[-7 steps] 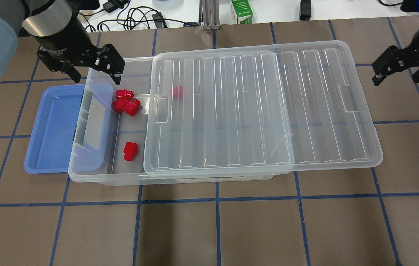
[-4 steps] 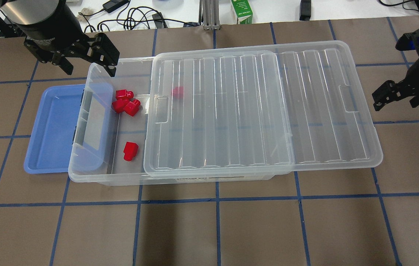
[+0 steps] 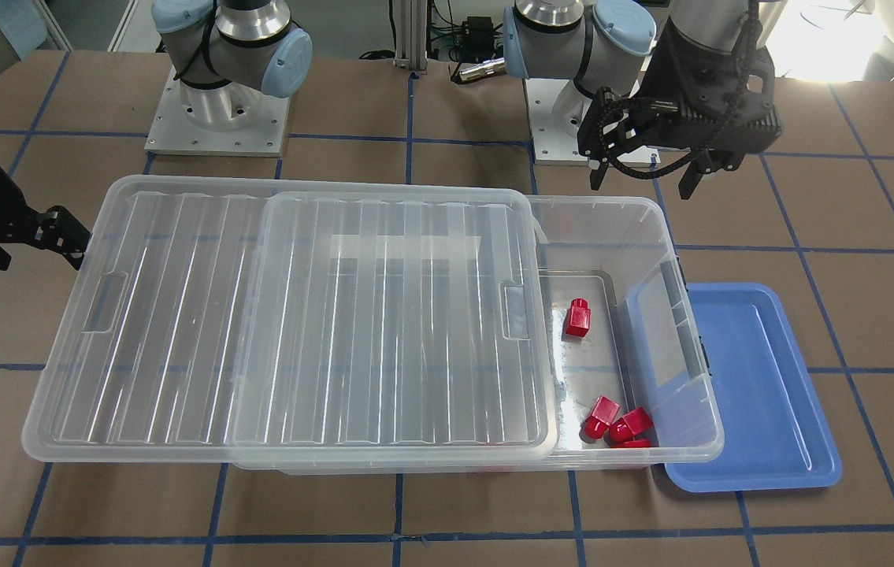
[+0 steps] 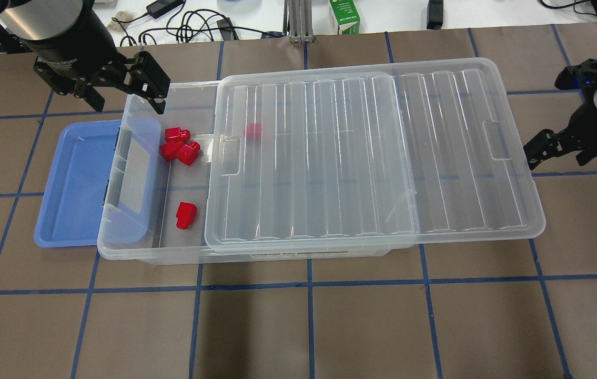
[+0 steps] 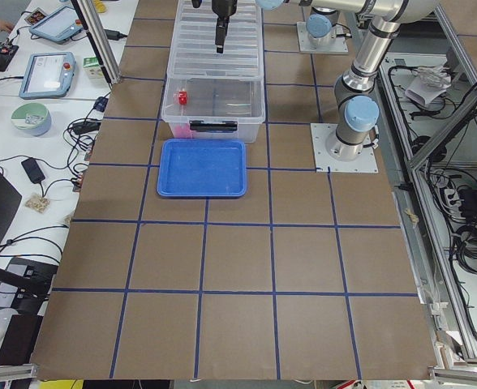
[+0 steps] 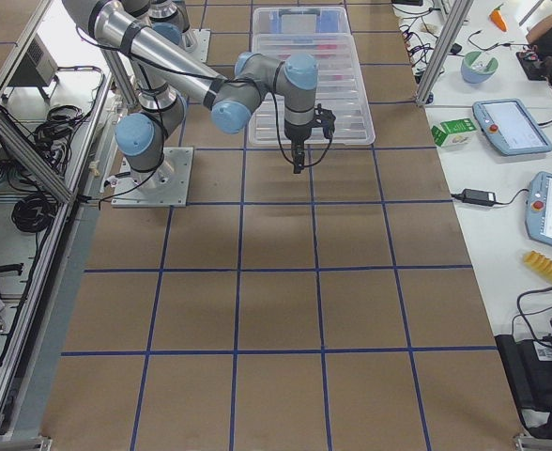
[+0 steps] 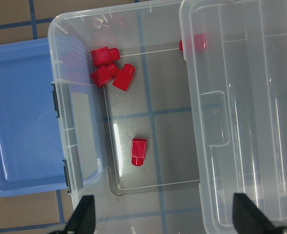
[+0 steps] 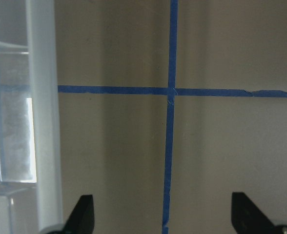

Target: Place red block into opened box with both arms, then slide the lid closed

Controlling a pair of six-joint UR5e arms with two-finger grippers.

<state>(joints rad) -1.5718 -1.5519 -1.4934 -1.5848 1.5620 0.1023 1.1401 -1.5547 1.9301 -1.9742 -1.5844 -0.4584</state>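
Observation:
The clear box (image 4: 119, 247) lies across the table. Its ribbed lid (image 4: 372, 152) rests on top, shifted toward my right, so the left end is uncovered. Several red pieces lie on the box floor. One red block (image 4: 186, 215) (image 7: 138, 151) (image 3: 577, 318) lies alone, three cluster near the far wall (image 4: 180, 145), and one shows through the lid (image 4: 253, 131). My left gripper (image 4: 125, 101) (image 3: 641, 181) (image 7: 164, 222) hangs open and empty above the box's far left corner. My right gripper (image 4: 558, 155) (image 8: 164, 219) (image 3: 21, 252) is open and empty, just off the lid's right end.
An empty blue tray (image 4: 74, 184) sits against the box's left end. Cables, a green carton (image 4: 344, 16) and a metal post lie beyond the table's far edge. Brown mats with blue tape lines cover the table (image 4: 309, 326).
My left gripper has drawn back a little, away from the box opening. My right gripper has swung toward the table's near side and now sits close to the lid's right end.

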